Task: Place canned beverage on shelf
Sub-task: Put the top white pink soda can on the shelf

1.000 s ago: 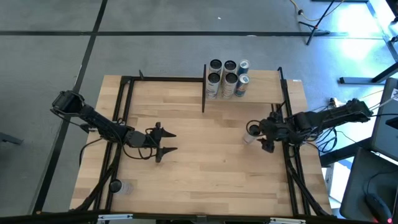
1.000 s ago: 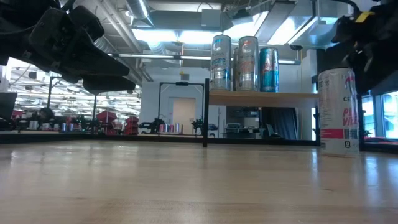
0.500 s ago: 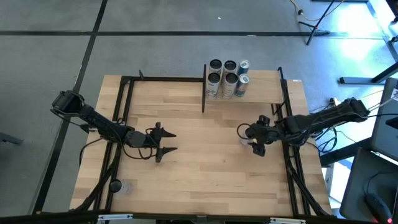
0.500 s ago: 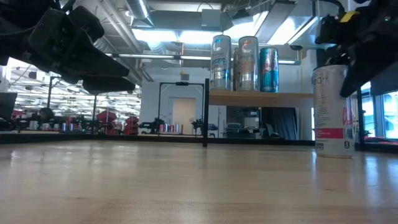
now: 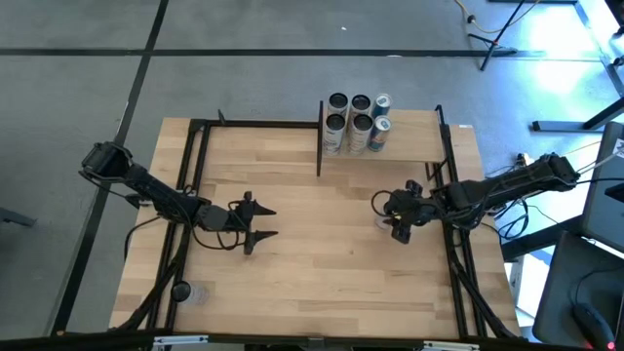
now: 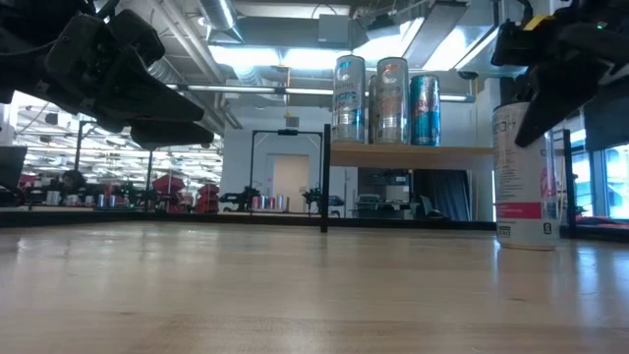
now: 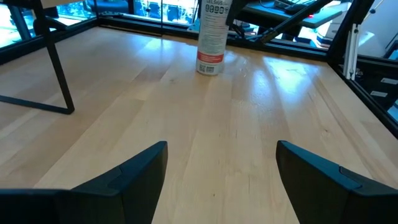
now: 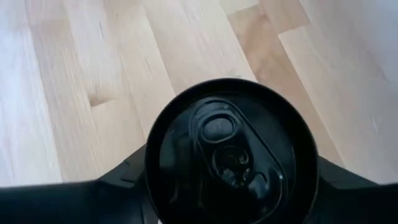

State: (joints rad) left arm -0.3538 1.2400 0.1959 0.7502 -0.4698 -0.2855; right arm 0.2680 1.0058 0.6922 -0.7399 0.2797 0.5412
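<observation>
Can is standing upright on the surface; we are straddling it with the right tool, grip unconfirmed. Closing off-centre risks tipping it before reaching the shelf.

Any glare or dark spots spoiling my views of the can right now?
Low view: bright ceiling lights behind, right end effector silhouetted over the can. Left wrist view: window sheen on the table beside the can. Right wrist view: can top dark, little detail.

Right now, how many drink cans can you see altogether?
8: six cans clustered on the shelf at the table's far edge, one white can on the tabletop under the right gripper, one at the table's near left corner.
</observation>
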